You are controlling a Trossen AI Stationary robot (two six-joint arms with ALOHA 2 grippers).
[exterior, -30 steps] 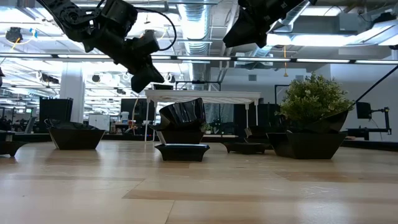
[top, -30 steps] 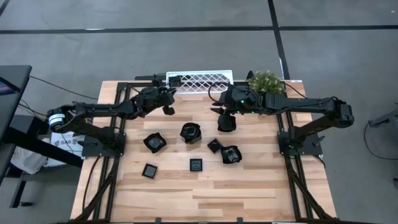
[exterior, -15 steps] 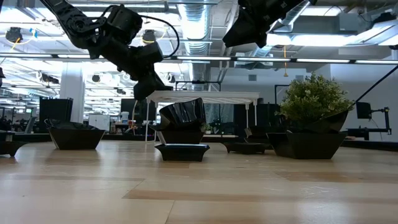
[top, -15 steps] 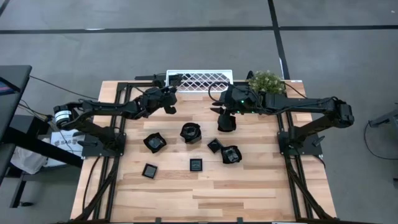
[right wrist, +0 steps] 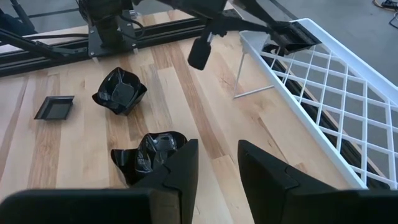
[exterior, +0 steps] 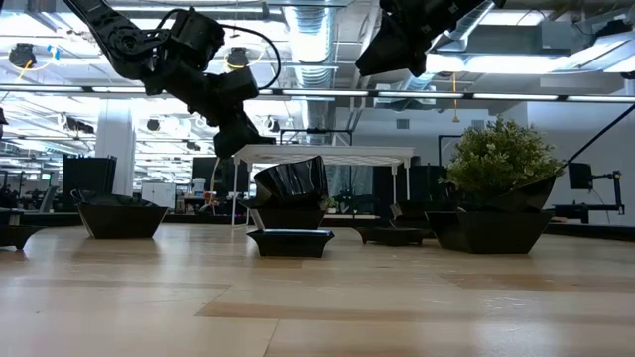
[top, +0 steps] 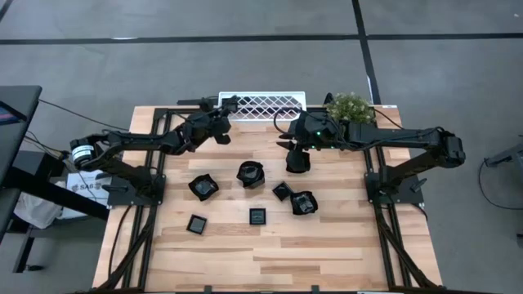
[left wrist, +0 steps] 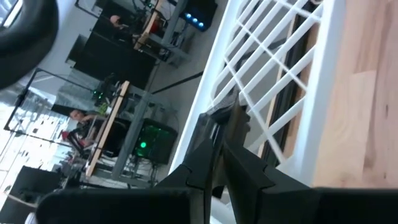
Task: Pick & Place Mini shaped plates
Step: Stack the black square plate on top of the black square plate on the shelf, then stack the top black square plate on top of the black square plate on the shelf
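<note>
The left gripper (top: 221, 132) hangs at the near edge of the white lattice rack (top: 261, 104), at the back of the wooden table (top: 327, 253). Its fingers are seen nearly pinched together. A flat square plate (right wrist: 292, 38) appears to be clamped at their tips, by one edge, right over the rack's corner. Whether it touches the lattice cannot be told.

The right gripper (right wrist: 217, 163) is held raised over the table's middle, beside the potted plant (top: 350, 106). Its fingers are spread, and nothing is between them.

Six more black dishes are left on the boards:
- a deep crumpled-rim dish (top: 203, 187)
- a stacked deep pair (top: 250, 174)
- a small angular dish (top: 282, 191)
- a deep dish (top: 303, 202) just beside the small angular one
- two flat squares (top: 197, 224) (top: 258, 216) nearer the front

Handling, as judged: the dishes are likely light and rigid, with no give under the fingers. The glossy surface is likely slippery. The material cannot be told, so they are best treated as chippable.

Flat squares are best taken by a thin raised rim, pinched across one edge. Deep ones are best taken with one finger inside the wall and one outside, on a straight facet, not a corner. The stacked pair could lift together or separate.
</note>
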